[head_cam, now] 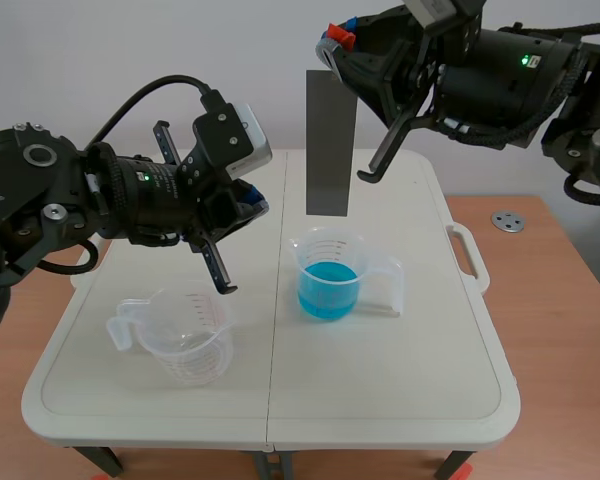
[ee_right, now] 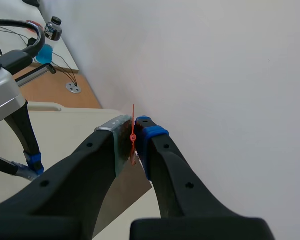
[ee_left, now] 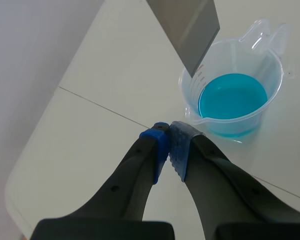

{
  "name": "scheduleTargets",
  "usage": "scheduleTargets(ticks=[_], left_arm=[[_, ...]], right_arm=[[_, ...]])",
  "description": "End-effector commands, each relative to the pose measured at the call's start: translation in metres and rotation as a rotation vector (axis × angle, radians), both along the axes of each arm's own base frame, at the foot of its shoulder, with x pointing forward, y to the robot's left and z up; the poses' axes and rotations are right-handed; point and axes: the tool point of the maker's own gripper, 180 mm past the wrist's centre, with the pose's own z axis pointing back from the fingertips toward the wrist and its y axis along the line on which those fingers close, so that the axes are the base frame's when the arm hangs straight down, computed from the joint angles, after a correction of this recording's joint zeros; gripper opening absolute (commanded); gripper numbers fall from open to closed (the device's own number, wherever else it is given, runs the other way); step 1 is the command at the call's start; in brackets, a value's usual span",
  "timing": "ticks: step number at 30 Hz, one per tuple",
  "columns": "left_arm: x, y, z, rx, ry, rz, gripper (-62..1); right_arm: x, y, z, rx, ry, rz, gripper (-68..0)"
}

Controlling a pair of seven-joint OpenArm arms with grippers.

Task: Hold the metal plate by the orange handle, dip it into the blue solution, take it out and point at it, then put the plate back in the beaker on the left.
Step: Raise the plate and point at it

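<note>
Right gripper [ee_right: 135, 137] fingers pinch the orange handle [head_cam: 333, 40], the plate [head_cam: 330, 140] hanging over the blue cup [head_cam: 328, 278]. Left gripper [ee_left: 169, 132], fingers pressed together, seems to be pointing at it. Next, the plate needs lowering into the empty cup [head_cam: 185, 340] nearer the table's left edge.

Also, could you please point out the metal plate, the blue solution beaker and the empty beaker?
metal plate [head_cam: 330, 145]: scene view, middle of its grey face.
blue solution beaker [head_cam: 312, 262]: scene view, clear wall above the liquid.
empty beaker [head_cam: 190, 362]: scene view, its front wall.

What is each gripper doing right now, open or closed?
Left gripper: closed, holding nothing.
Right gripper: closed on the metal plate by its orange handle.
</note>
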Motion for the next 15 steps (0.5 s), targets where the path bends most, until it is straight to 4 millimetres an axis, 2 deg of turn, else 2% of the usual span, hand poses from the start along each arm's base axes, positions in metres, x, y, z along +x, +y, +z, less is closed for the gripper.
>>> scheduleTargets(ticks=[1, 15], left_arm=[[0.0055, -0.0056, 0.0121, -0.023, -0.031, -0.007, -59.6], [0.006, -0.0058, 0.0103, -0.01, -0.029, -0.002, -59.6]], right_arm=[[-0.0018, -0.0022, 0.0158, 0.018, -0.042, 0.014, -66.2], [-0.0017, -0.0022, 0.0157, 0.017, -0.042, 0.014, -66.2]])
